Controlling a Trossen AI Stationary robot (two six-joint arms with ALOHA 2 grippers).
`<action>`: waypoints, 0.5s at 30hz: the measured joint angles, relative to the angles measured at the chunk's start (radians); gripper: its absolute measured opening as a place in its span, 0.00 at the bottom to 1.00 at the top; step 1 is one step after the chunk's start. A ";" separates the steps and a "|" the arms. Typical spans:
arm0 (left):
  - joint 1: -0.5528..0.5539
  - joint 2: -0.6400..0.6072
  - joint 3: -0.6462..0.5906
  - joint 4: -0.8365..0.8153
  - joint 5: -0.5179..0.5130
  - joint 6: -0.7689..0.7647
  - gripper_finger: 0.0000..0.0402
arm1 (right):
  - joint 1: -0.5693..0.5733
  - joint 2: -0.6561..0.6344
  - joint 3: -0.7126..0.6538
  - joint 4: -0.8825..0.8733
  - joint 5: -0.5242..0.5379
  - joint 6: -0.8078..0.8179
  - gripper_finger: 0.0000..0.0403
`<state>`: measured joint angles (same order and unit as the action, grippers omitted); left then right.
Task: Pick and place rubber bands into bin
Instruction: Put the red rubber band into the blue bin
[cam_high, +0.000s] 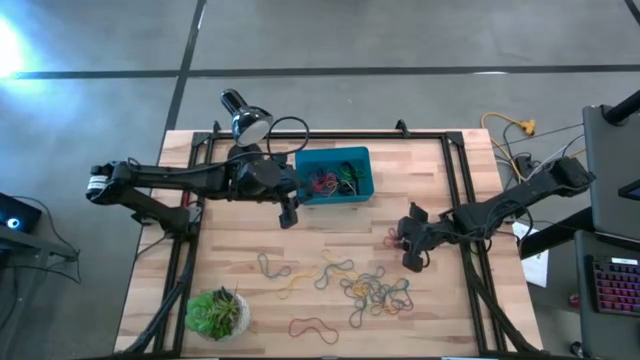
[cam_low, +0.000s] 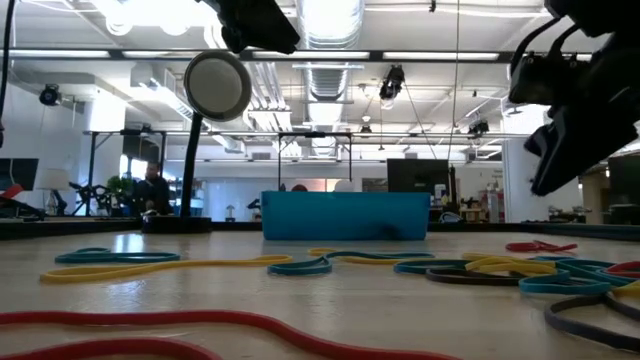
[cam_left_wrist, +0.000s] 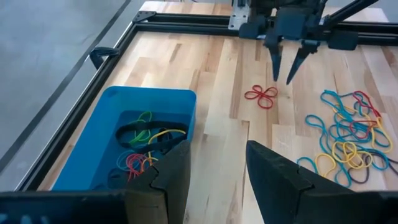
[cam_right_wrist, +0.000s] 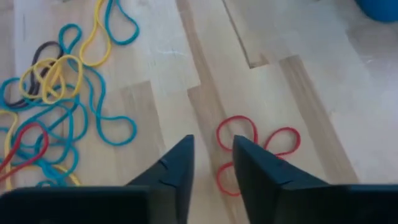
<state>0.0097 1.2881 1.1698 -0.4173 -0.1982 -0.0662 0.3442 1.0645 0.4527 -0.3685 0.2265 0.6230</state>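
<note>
Rubber bands (cam_high: 375, 291): many loose; one bin (cam_high: 333, 176); both hands released, two total.

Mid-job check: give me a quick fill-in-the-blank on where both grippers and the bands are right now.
1. The right gripper, fingers apart, hangs over a ____ rubber band folded into loops.
2. The left gripper is beside the ____ bin.
3. The bin already holds several ____.
4. A potted ____ stands at the table's corner on the left arm's side.

Missing: red; blue; rubber bands; plant
</note>
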 joint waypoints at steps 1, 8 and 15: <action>0.000 0.000 0.000 0.000 0.000 -0.004 0.35 | -0.003 0.000 -0.004 0.006 0.002 -0.001 0.28; 0.000 0.000 0.000 0.030 0.000 -0.005 0.35 | -0.012 0.049 -0.018 0.016 0.008 -0.006 0.45; 0.000 0.000 0.000 0.043 0.000 -0.005 0.35 | -0.011 0.144 -0.018 0.047 0.009 -0.004 0.57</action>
<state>0.0097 1.2884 1.1698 -0.3740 -0.1982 -0.0715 0.3328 1.2082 0.4343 -0.3220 0.2352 0.6193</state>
